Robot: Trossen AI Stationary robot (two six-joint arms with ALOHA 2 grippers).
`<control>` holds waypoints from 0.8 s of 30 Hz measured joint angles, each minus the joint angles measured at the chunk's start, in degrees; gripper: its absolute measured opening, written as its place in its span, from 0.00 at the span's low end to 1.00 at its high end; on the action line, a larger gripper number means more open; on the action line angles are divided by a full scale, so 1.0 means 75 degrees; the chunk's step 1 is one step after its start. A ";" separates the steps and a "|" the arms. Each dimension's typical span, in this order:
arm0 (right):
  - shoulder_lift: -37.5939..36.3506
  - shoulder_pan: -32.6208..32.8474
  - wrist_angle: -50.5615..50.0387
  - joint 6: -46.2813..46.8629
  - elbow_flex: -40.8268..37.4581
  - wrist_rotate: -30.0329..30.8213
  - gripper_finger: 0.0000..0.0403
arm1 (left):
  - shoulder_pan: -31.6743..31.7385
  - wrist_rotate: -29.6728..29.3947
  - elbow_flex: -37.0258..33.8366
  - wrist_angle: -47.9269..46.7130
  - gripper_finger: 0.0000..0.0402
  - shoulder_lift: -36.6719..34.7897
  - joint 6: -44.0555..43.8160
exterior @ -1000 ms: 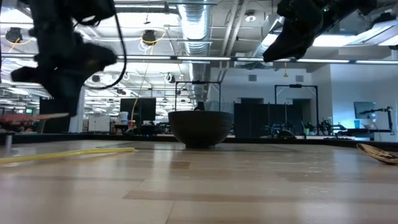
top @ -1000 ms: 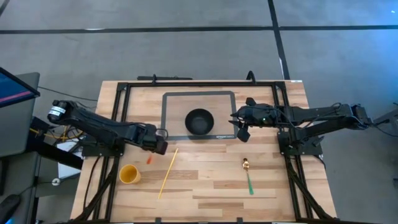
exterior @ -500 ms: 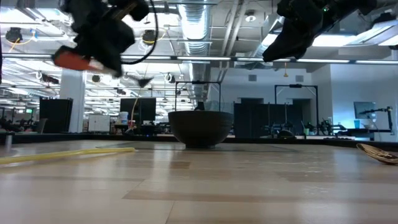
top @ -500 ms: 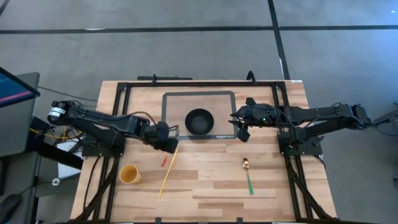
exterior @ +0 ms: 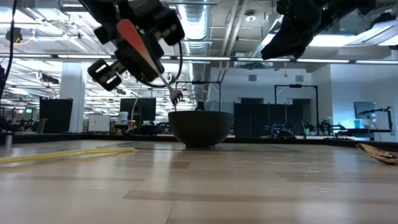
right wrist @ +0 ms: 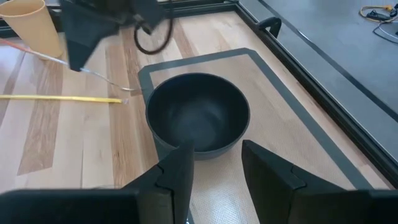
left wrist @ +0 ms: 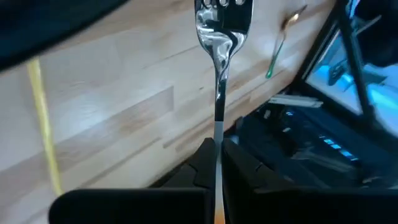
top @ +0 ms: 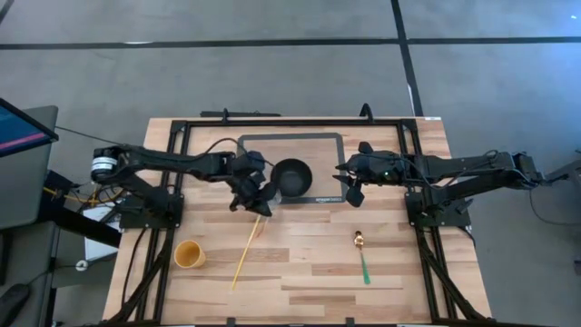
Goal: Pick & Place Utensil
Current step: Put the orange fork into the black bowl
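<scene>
The fork (exterior: 163, 78) has a red handle and a metal neck and tines; it is in my left gripper (top: 247, 189), lifted beside the left side of the black bowl (top: 291, 177). Its tines (exterior: 176, 96) hang just left of the bowl's rim (exterior: 174, 114). In the right wrist view the fork (right wrist: 99, 74) slants toward the bowl (right wrist: 199, 112). The bowl stands on a grey-bordered mat (top: 245, 145). My right gripper (top: 350, 184) is open and hovers right of the bowl, touching nothing. My left gripper (left wrist: 216, 158) pinches the fork between its two fingers at the handle's front end (left wrist: 218, 134), where the metal neck begins. The fork runs on along the fingers. It is lifted clear and slants down, its tines (left wrist: 222, 6) lowest and toward the bowl.
A yellow cup (top: 188, 254) stands near the table's left front. A long yellow stick (top: 245, 252) lies slanted beside it. A green-handled spoon (top: 362, 257) lies right of the middle. Black frame rails (top: 172, 163) run along the table's sides and far edge.
My left gripper has carried the fork up and toward the table's right, from beside the cup area to the bowl's left side. It has turned, so the fork now slants tines-down at the bowl's rim. My right arm has kept still.
</scene>
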 joint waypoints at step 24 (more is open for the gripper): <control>0.0003 -0.0007 -0.0040 -0.0003 0.0000 0.0000 0.32 | 0.1634 0.1287 0.0003 0.1828 0.04 0.1403 -0.1462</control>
